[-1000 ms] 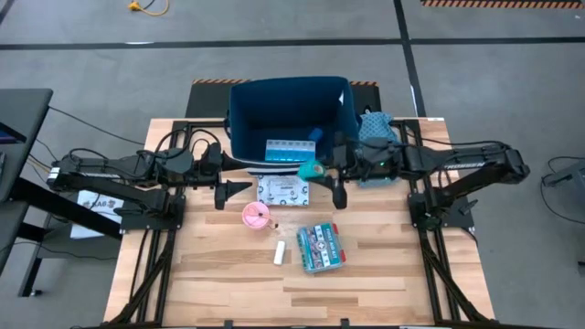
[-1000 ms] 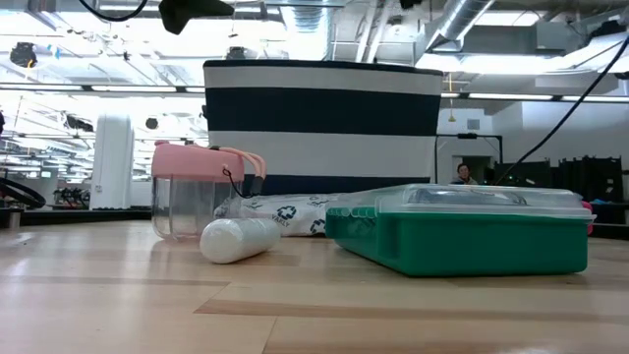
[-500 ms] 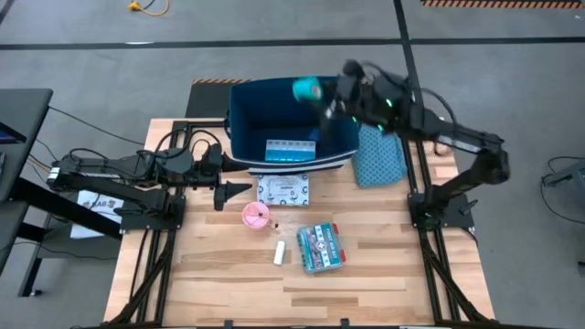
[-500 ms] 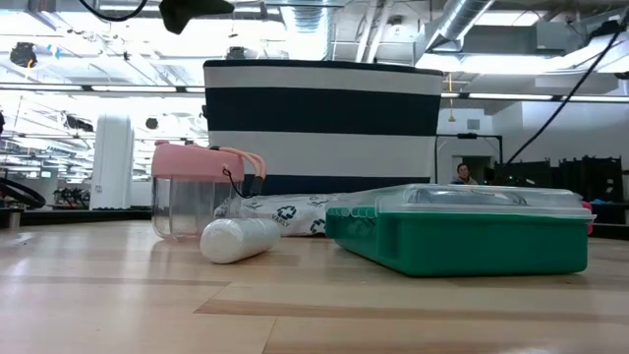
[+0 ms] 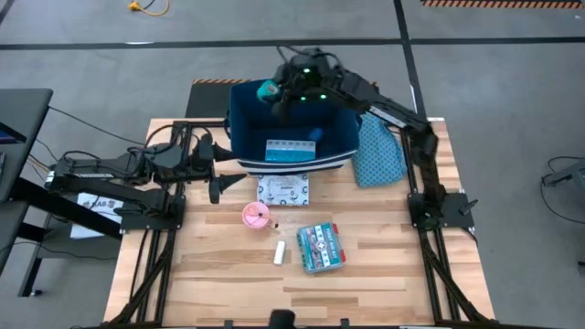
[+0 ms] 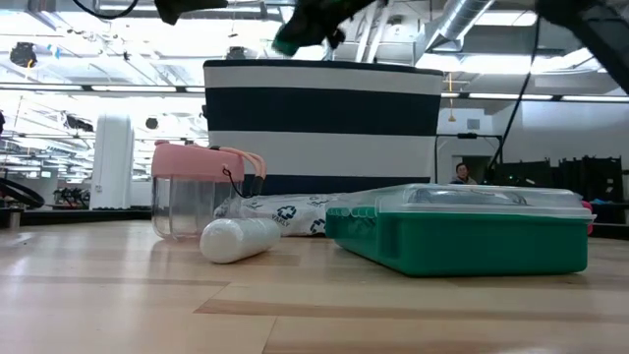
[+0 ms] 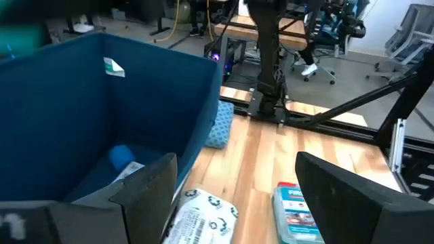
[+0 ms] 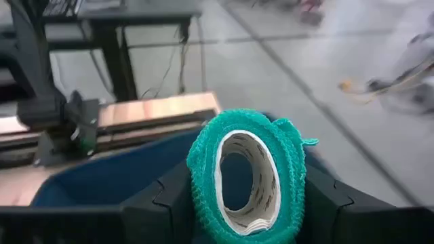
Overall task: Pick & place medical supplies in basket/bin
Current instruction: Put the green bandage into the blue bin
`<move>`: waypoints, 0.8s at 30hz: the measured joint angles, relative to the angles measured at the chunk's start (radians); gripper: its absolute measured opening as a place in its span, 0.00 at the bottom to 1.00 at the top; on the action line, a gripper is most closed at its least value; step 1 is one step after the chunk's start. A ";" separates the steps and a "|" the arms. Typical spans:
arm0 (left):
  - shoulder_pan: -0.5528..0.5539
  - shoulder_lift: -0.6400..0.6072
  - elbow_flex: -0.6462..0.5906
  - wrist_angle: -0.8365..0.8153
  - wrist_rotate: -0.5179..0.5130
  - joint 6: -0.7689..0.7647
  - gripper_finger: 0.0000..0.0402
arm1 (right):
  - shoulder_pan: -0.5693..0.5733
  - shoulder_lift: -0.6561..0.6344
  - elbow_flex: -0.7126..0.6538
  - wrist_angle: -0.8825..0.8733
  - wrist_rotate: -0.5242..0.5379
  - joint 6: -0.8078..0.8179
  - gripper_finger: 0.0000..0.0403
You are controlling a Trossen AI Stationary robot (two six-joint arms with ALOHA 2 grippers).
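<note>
We see the left gripper [image 5: 217, 185] at 9 o'clock of the bin [image 5: 245, 128], high over the table [image 5: 384, 274], fingers spread and holding nothing. Inside the bin lie the pill organizer [image 5: 289, 152] and a blue roll [image 5: 314, 135], partly hidden by the wall. At 12 o'clock, above the bin's far edge, the right gripper [image 5: 274, 95] clamps the green roll [image 8: 245, 177]. Its fingertips are covered by the roll.
</note>
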 joint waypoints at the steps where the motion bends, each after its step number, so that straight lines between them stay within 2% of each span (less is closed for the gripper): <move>1: 0.006 -0.008 0.000 -0.014 0.000 0.008 0.72 | -0.004 0.024 0.016 -0.019 -0.015 0.003 0.43; 16: 0.027 -0.009 0.000 -0.017 0.027 -0.035 0.72 | -0.010 0.244 0.042 -0.034 -0.052 0.048 0.43; 24: 0.026 -0.009 0.000 0.008 0.076 -0.054 0.72 | -0.010 0.293 0.035 -0.038 -0.049 0.048 0.43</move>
